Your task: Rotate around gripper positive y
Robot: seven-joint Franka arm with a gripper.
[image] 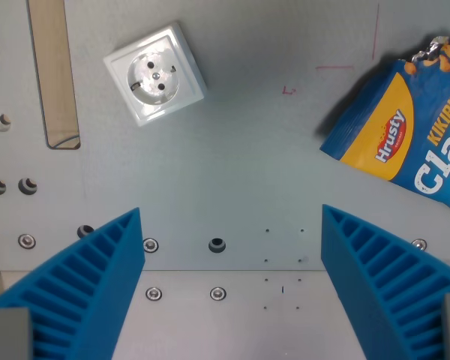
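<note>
Gripper (232,255): we see its two blue ribbed fingers (82,292) spread wide at the bottom of the wrist view, holding nothing, above a grey metal table (247,165). A white wall socket (154,73) lies upper left; a blue Hrusty snack bag (405,131) lies at right.

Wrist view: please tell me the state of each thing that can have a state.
end effector: open, blue fingers wide apart, holding nothing.
wall socket: lying face up on the table, nothing plugged in, turned askew.
snack bag: lying flat, tilted, its top crumpled; partly out of frame at the wrist view's right.
</note>
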